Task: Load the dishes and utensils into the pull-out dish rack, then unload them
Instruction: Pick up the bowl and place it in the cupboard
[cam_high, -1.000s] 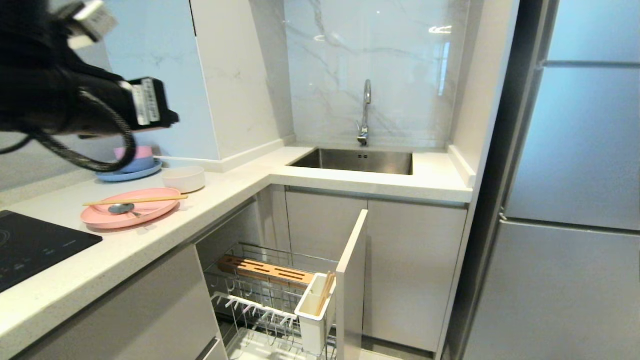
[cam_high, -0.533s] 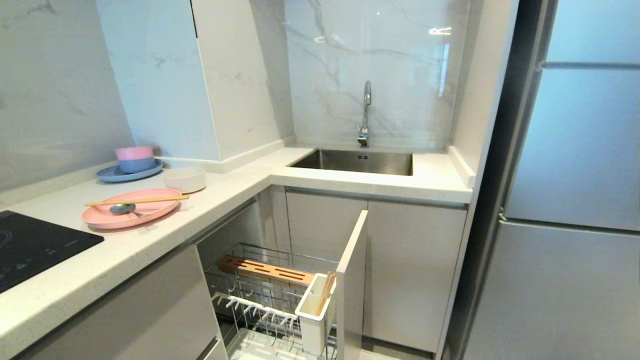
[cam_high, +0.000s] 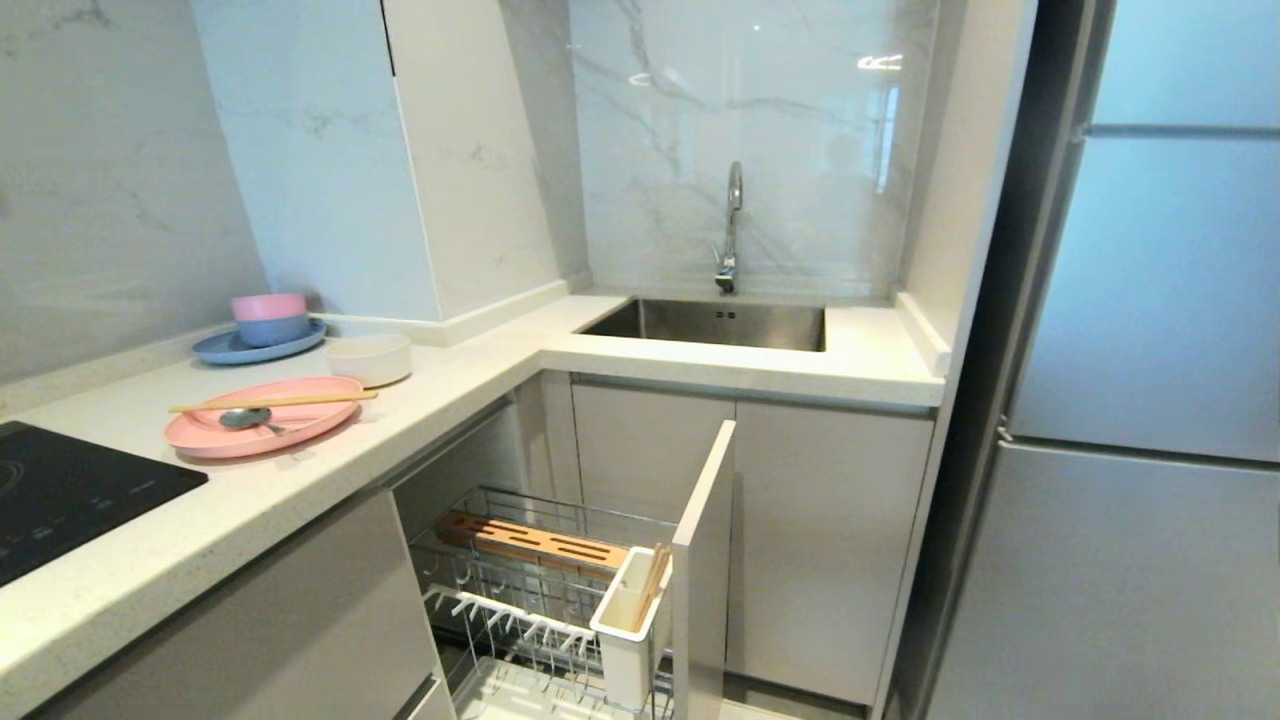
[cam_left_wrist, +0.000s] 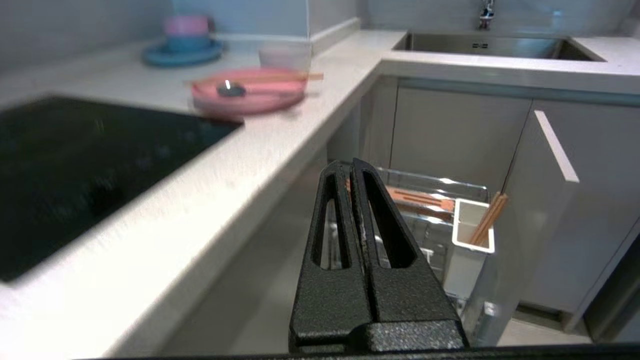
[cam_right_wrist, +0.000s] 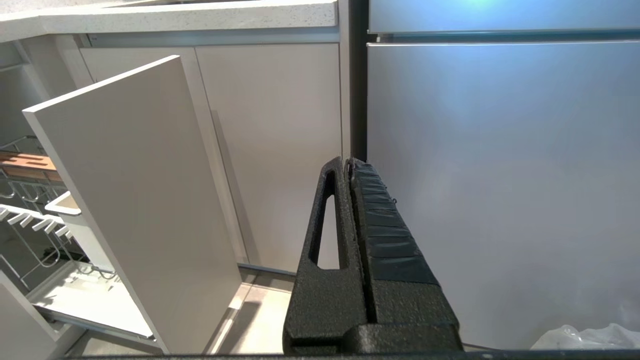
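The pink plate (cam_high: 300, 425) lies on the counter with wooden chopsticks (cam_high: 272, 402) across it and the silver spoon (cam_high: 245, 417) on it. Just behind stands the cream bowl (cam_high: 369, 358). Below the counter the pull-out dish rack (cam_high: 520, 545) is drawn out; its white caddy (cam_high: 628, 620) holds more wooden sticks (cam_high: 655, 575). Neither arm shows in the head view. My left gripper (cam_left_wrist: 348, 167) is shut and empty, low in front of the counter edge, pointing towards the rack (cam_left_wrist: 430, 210). My right gripper (cam_right_wrist: 348, 162) is shut and empty, facing the fridge door.
A blue plate with stacked blue and pink bowls (cam_high: 260, 330) sits at the back left. A black cooktop (cam_high: 70, 490) is at the near left, the sink (cam_high: 715, 322) in the corner. The rack's grey cabinet front (cam_high: 700, 560) juts out; the fridge (cam_high: 1150, 400) stands right.
One second ago my left arm filled the head view's upper left above the dishes; it has since dropped out of that view. The dishes, utensils and rack have not moved.
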